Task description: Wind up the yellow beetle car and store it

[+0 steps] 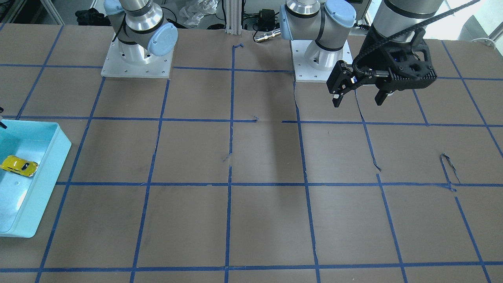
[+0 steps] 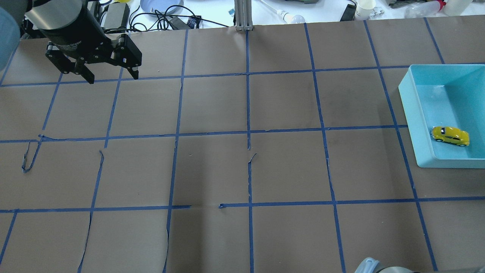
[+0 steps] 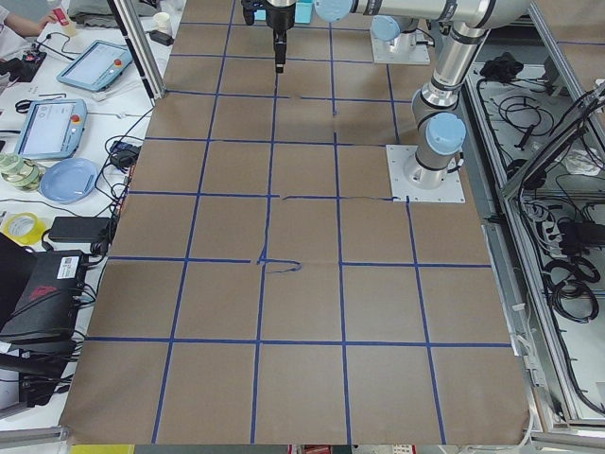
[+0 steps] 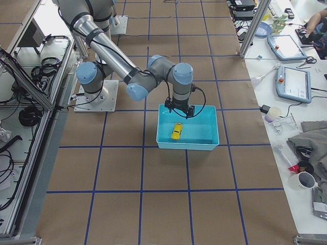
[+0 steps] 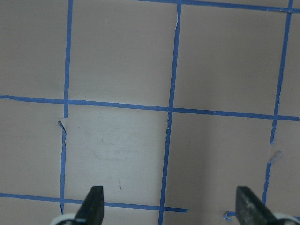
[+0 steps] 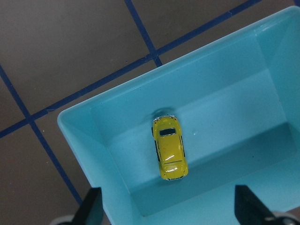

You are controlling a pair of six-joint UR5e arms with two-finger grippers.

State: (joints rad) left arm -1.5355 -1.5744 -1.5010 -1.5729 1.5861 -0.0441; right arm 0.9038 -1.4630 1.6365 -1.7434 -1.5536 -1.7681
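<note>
The tiny shiny yellow beetle car point(image 6: 169, 149) sits on its wheels inside the light blue plastic bin point(image 6: 108, 154), close to 1 wall. My right jaws hang over it, spread wide, holding nothing. My left jaws are wide open too, far off over the brown paper counter point(image 2: 212, 170). I think the storing is done. Next I just lift my right arm up, away from the bin walls.

The glossy bright-yellow toy beetle car point(image 6: 169, 149) has dark windows. At three o'clock, the pale turquoise plastic bin point(image 2: 413, 113) around it is plain. The brown paper-covered table point(image 2: 212, 167) carries a grid of blue tape lines point(image 2: 248, 106). At ten o'clock, the left gripper point(image 2: 113, 78) is black, on a silver arm with pale-blue joint caps point(image 1: 340, 11).
</note>
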